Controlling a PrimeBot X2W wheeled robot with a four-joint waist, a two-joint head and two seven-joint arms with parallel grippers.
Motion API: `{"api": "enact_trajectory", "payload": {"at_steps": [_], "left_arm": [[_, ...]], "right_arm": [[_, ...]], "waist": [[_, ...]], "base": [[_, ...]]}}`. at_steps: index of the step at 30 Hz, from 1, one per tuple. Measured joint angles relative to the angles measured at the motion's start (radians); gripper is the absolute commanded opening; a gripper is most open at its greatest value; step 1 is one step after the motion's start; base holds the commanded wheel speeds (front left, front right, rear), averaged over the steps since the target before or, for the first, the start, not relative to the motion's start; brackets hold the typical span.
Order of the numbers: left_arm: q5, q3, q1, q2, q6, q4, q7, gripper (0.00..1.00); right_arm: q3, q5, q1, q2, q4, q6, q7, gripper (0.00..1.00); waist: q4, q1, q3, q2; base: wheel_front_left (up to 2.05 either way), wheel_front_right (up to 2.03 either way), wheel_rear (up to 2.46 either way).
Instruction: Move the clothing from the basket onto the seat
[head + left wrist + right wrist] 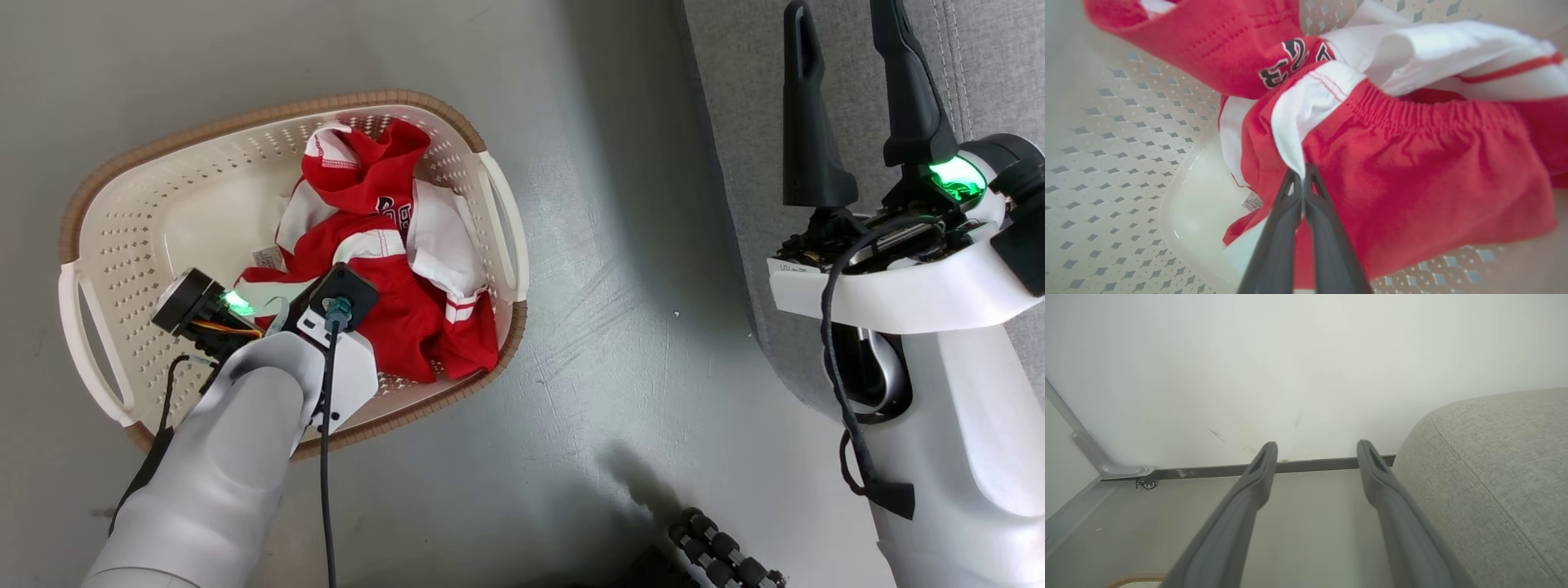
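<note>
Left pincer (1302, 174), tips closed on clothing (1412, 171)

A bare test room dressed as a home: grey floor (588, 269), white partition (1306, 367) on a castered metal frame (1216, 471), a grey upholstered seat (1494, 477) and a plastic laundry basket (131, 237).

From my end the clothing (1412, 163) reads as soft matt knit cloth, red with white trim and stitched seams. The basket (131, 245) is smooth cream plastic, faintly glossy, with a rough, woven-looking brown rim. The seat (1494, 477) is coarse grey woven fabric. I see matt dark plastic on the right gripper (1316, 453) and a smooth, dull floor (637, 367).
</note>
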Motion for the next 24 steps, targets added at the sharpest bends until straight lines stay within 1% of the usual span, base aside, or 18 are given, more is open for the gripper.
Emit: {"api": "enact_trajectory", "payload": {"at_steps": [14, 24], "left_arm": [[-0.029, 0.023, -0.01, -0.01, 0.002, -0.01, -0.052, 0.0], [-0.081, 0.061, -0.01, -0.024, 0.021, -0.049, -0.078, 0.0]], "right_arm": [[-0.005, -0.001, 0.0, 0.0, 0.02, 0.0, 0.0, 1.0], [-0.009, -0.013, 0.0, 0.0, 0.032, 0.0, 0.0, 1.0]], "waist": [[0.028, 0.0, -0.028, 0.0], [0.064, 0.0, -0.067, 0.0]], "base": [[0.0, 0.0, 0.0], [0.0, 0.0, 0.0]]}}
